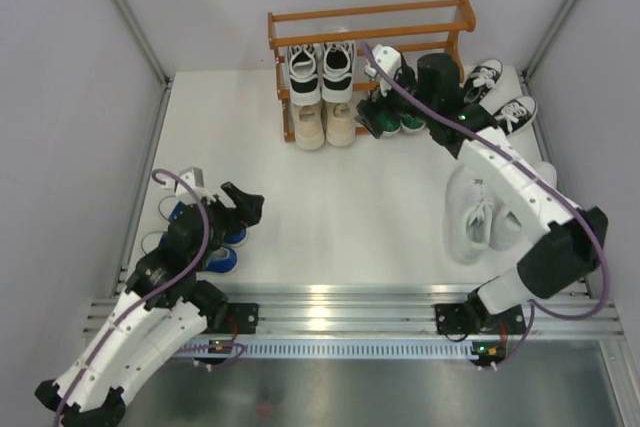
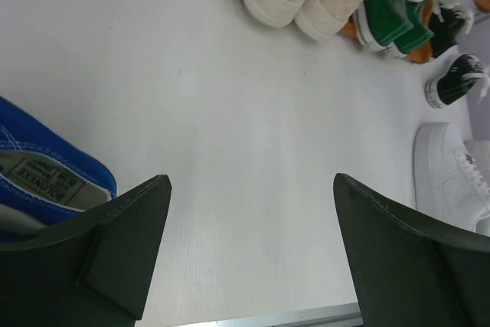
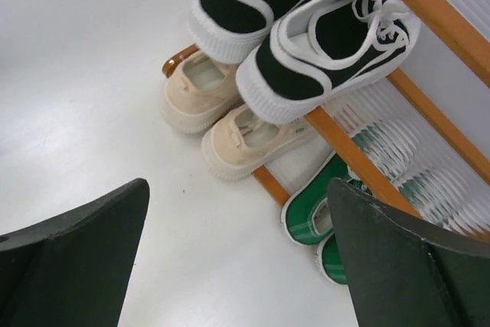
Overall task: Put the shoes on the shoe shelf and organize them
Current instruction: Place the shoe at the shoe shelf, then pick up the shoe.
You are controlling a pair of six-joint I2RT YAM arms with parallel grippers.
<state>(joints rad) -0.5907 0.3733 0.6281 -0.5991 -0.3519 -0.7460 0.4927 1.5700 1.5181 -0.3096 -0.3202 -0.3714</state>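
Observation:
The shoe shelf (image 1: 370,19) stands at the back of the table. A black pair with white laces (image 1: 320,69) rests on its middle tier. On the bottom tier are a beige pair (image 1: 325,125) and a green pair (image 1: 400,119). My right gripper (image 1: 385,87) hovers over the green pair, open and empty. In the right wrist view the right gripper (image 3: 237,185) is above the table, near the green shoes (image 3: 314,216). My left gripper (image 1: 245,205) is open beside the blue pair (image 1: 215,242). From the left wrist, the left gripper (image 2: 251,181) holds nothing and a blue shoe (image 2: 46,181) lies to its left.
A second black pair (image 1: 500,95) lies on the table right of the shelf. An all-white pair (image 1: 475,217) lies under my right arm. Grey walls close in both sides, and a metal rail (image 1: 330,312) runs along the near edge.

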